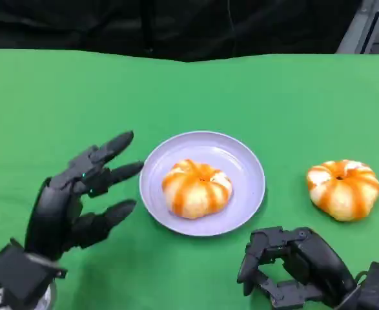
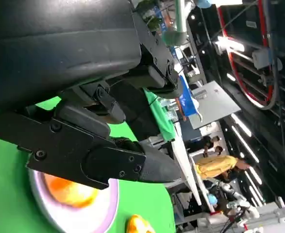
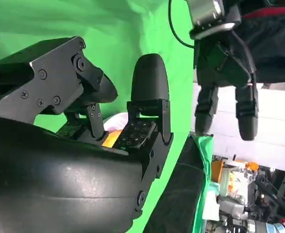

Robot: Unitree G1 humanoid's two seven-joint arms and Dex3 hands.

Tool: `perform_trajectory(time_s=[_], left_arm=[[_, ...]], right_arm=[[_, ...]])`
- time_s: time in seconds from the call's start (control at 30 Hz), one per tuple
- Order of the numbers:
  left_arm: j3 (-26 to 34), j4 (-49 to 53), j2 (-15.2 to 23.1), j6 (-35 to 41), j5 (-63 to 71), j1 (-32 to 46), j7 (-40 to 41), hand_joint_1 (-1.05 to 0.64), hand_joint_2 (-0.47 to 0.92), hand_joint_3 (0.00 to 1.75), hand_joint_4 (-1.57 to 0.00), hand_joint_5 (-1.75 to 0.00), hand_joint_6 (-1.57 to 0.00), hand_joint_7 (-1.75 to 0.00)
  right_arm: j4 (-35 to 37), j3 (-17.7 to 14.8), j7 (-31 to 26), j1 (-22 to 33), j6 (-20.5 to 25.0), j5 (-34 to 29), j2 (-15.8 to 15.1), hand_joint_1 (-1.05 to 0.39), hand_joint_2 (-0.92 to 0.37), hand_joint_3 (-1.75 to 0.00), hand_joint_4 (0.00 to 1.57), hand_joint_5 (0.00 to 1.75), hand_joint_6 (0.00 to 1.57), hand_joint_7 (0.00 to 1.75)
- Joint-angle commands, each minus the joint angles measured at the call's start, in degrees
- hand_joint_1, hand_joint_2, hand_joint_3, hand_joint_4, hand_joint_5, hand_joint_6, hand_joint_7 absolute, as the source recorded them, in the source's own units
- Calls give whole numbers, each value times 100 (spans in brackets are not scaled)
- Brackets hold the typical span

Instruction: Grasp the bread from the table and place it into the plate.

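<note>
An orange-striped bread (image 1: 196, 187) lies in the middle of the lilac plate (image 1: 247, 169); the left wrist view shows part of that bread (image 2: 69, 191) on the plate (image 2: 106, 212). A second such bread (image 1: 343, 188) lies on the green cloth to the plate's right, and the left wrist view catches it (image 2: 138, 224) too. My left hand (image 1: 79, 197) hovers just left of the plate, fingers spread, holding nothing. My right hand (image 1: 292, 265) sits near the front edge, below and left of the second bread, fingers curled in on nothing. My left hand (image 3: 225, 73) shows in the right wrist view.
The green table cloth (image 1: 60, 97) runs wide to the back and sides, ending at a dark backdrop (image 1: 176, 26). In the left wrist view a room with people (image 2: 220, 165) lies beyond the table.
</note>
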Motion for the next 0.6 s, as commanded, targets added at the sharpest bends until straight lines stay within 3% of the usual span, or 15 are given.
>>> perform_trajectory(time_s=[0.03, 0.4, 0.6], left_arm=[[81, -29, 31, -166, -65, 225, -111, -72, 92, 25, -85, -4, -58, -2], [134, -39, 4, -161, -57, 233, -165, -72, 92, 26, -86, -3, -58, -1], [165, 405, 79, -598, 279, 890, -62, -67, 92, 31, -88, -3, -68, -4]], right_arm=[[-99, -47, 48, 58, 39, 113, -43, 10, -57, -108, 93, 137, 93, 109], [-129, -44, 55, 70, 64, 122, -45, 10, -58, -108, 92, 138, 92, 109], [-87, -62, 68, 41, 15, 117, -63, 10, -57, -109, 92, 139, 92, 110]])
